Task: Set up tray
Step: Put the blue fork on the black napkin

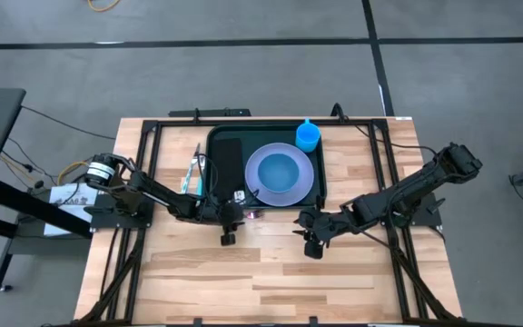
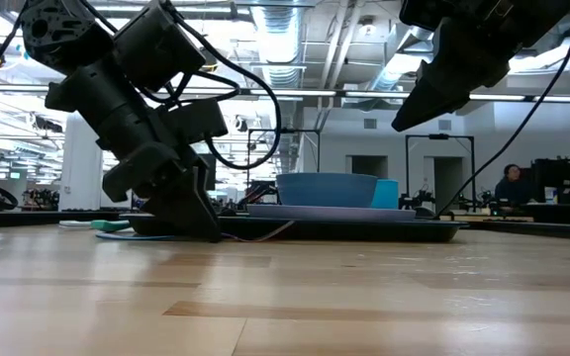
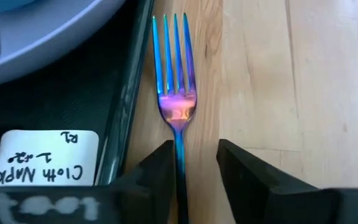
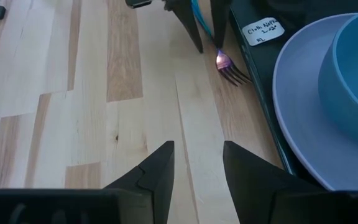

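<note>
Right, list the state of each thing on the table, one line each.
Dark green-black rectangular tray: flat on table, loaded.
Lavender round plate: in tray, under bowl.
Blue bowl: upright on plate.
Blue cup: upright in tray.
Iridescent metal fork: on wood beside tray.
Left gripper: straddling fork handle.
Right gripper: open, empty.

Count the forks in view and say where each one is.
1. The iridescent fork lies on the wooden table just outside the tray rim, its handle between the left gripper fingers. Other cutlery may be hidden by the arms.
</note>
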Controlling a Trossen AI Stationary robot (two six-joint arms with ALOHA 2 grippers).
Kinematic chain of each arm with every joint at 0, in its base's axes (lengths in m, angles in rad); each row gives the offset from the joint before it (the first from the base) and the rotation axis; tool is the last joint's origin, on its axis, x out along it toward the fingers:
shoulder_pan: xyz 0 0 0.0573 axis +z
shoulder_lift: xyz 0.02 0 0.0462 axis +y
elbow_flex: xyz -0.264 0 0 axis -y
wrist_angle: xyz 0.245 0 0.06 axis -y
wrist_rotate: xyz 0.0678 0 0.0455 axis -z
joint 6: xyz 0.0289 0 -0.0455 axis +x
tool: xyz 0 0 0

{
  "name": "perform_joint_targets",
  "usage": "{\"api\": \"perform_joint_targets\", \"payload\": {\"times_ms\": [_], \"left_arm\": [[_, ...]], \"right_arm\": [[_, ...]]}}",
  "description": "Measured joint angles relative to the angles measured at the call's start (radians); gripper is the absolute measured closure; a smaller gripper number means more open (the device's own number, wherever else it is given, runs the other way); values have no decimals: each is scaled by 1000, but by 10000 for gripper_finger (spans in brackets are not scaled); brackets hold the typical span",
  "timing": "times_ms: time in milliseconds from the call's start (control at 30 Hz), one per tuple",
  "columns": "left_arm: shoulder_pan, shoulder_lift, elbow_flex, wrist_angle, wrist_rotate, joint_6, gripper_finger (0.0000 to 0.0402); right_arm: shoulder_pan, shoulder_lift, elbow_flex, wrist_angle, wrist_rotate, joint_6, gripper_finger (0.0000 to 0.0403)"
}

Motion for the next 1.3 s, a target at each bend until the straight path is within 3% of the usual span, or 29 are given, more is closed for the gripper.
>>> {"api": "perform_joint_targets", "payload": {"times_ms": [333,767,1300], "left_arm": [[0,2,-1,-5,11,-7,393],[0,4,35,-14,7,-46,397],[-13,7,235,-288,-36,-157,401]], "right_arm": [[0,0,0,0,0,0,274],[0,0,0,0,-2,0,274],[1,0,0,0,-2,0,274]]}}
